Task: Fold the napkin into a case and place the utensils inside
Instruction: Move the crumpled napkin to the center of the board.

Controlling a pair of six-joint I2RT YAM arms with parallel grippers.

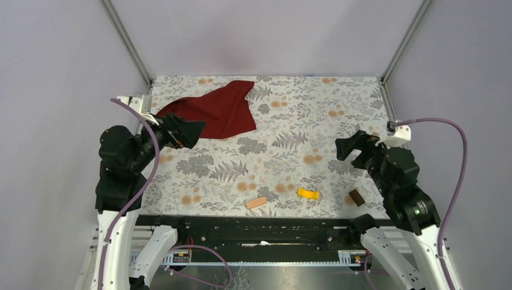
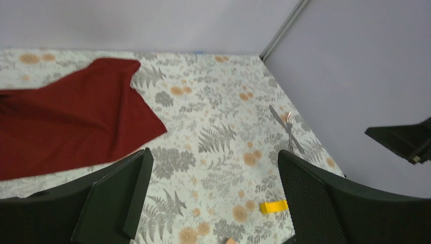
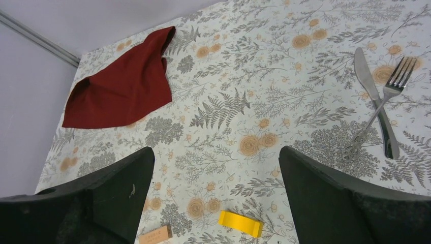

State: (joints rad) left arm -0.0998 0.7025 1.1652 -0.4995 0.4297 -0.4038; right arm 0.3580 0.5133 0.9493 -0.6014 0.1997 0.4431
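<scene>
My left arm is raised at the bench's (image 1: 290, 121) left edge, elbow bent, wrist aimed toward the middle. The left gripper (image 1: 192, 130) is spread wide. The napkin (image 1: 214, 109) lies rumpled in the far left corner, well below my fingers. My right arm is raised at the right edge, and the right gripper (image 1: 351, 151) is also wide and holds nothing. The knife (image 3: 373, 96) and fork (image 3: 383, 109) lie crossed near the right edge, ahead of my right finger. The middle of the bench is bare floral cloth. A tan block (image 1: 256, 202), a yellow block (image 1: 308, 194) and a brown block (image 1: 356, 197) lie along the near edge.
</scene>
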